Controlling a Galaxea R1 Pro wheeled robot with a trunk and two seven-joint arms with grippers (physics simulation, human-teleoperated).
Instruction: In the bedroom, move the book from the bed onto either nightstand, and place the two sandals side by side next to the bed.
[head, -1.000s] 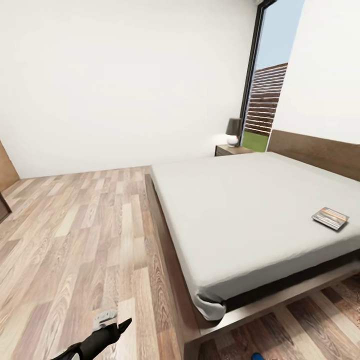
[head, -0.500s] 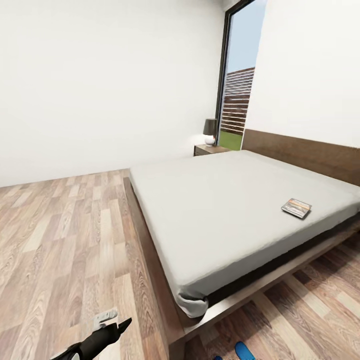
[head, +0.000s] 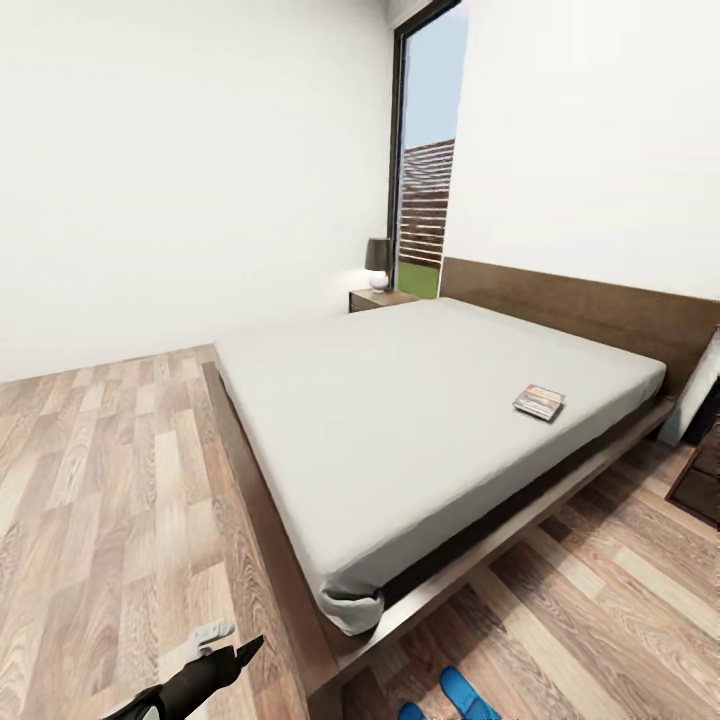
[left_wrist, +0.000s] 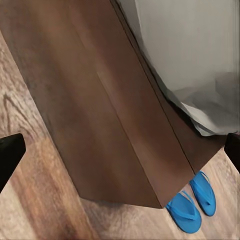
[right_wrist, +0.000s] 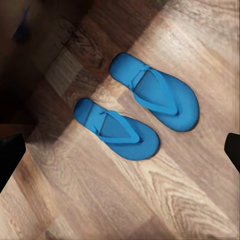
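Observation:
The book (head: 540, 402) lies flat on the pale mattress of the bed (head: 400, 400), near the headboard side. One dark nightstand (head: 380, 298) stands at the far side of the headboard, another nightstand (head: 705, 482) at the right edge. Two blue sandals (head: 468, 695) lie side by side on the floor by the bed's near corner. In the right wrist view, one sandal (right_wrist: 117, 130) and the other sandal (right_wrist: 155, 92) lie below my open right gripper (right_wrist: 120, 150). My left gripper (left_wrist: 120, 152) is open over the bed frame corner, with both sandals (left_wrist: 184, 212) beside it.
A dark-shaded lamp (head: 378, 262) stands on the far nightstand by a tall black-framed window (head: 420, 170). Wood-plank floor (head: 100, 480) stretches wide to the left of the bed. My left arm (head: 195, 678) shows at the bottom left.
The head camera has swung to the right, so the bed and book sit further left in the picture. The right nightstand has come into view. My left arm keeps its pose.

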